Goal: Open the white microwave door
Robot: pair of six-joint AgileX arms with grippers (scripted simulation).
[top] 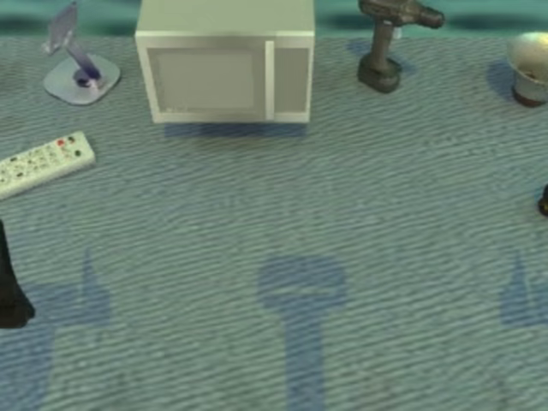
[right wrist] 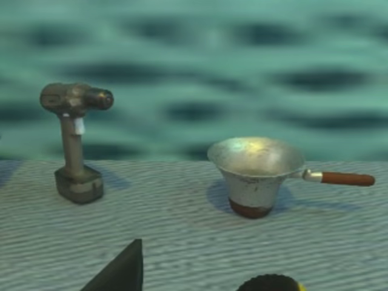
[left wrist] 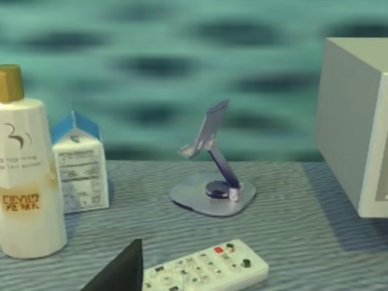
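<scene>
Off-white door: the white microwave door (top: 205,79) sits flush and closed on the white microwave (top: 224,60), at the table's far edge, centre-left.
Left arm (top: 12,282): parked at left edge; grip state cannot be told.
Right arm (top: 543,200): parked at right edge; grip likewise unclear.

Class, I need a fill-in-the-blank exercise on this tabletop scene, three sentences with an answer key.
1. The white microwave door is ___.
2. On the table, the remote lies to the ___ of the white microwave in the top view.
3. The drill stands between the microwave and the ___.

Missing words: shut; left; saucepan
</scene>
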